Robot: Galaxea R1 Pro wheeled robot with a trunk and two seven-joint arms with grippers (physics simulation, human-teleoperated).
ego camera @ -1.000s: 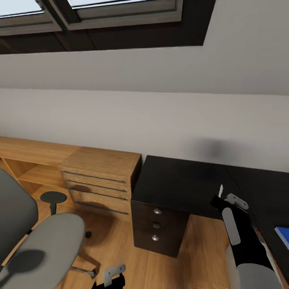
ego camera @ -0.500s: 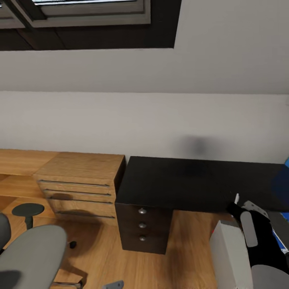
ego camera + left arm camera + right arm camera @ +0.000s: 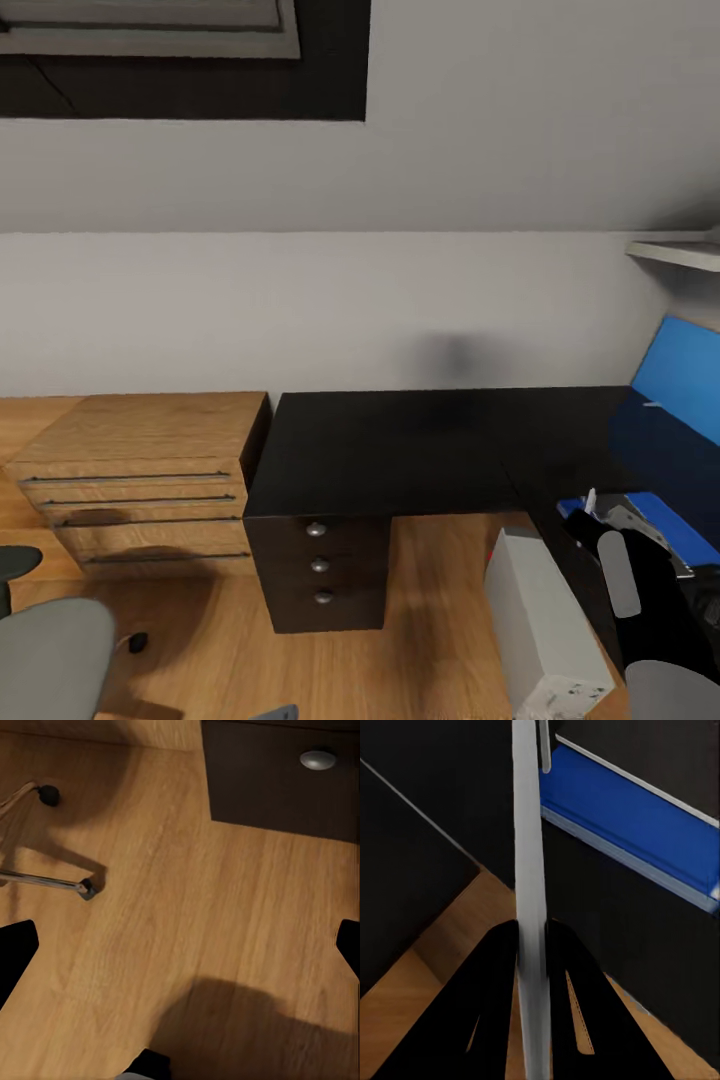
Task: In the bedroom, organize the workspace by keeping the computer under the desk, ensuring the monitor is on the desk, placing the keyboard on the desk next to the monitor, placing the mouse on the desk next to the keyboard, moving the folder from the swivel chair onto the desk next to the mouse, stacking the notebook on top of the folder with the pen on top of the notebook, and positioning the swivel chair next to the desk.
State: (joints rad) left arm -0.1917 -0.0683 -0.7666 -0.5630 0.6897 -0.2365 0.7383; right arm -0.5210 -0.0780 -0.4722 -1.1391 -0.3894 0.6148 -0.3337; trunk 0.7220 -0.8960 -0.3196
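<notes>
Progress, judged from the present views: the computer (image 3: 540,630) stands on the floor at the inner corner of the L-shaped table (image 3: 400,450), partly beneath its edge. The folder (image 3: 637,825) lies flat on the table's right wing. The swivel chair (image 3: 45,660) stands well apart from the table, to the left, past the wooden drawer chest (image 3: 140,480). The visible stretch of table carries a monitor, but no keyboard or mouse. Stacking the pen and repositioning the chair appear outstanding.

The right pincer (image 3: 532,937) is clamped on a thin pale upright rod; it is probably the pen, though this cannot be confirmed. It is held above the table edge, near the folder.

The left pincer (image 3: 180,945) has its fingers spread wide, holding nothing, above the wooden floor (image 3: 187,907) near the chair's chrome base.
</notes>
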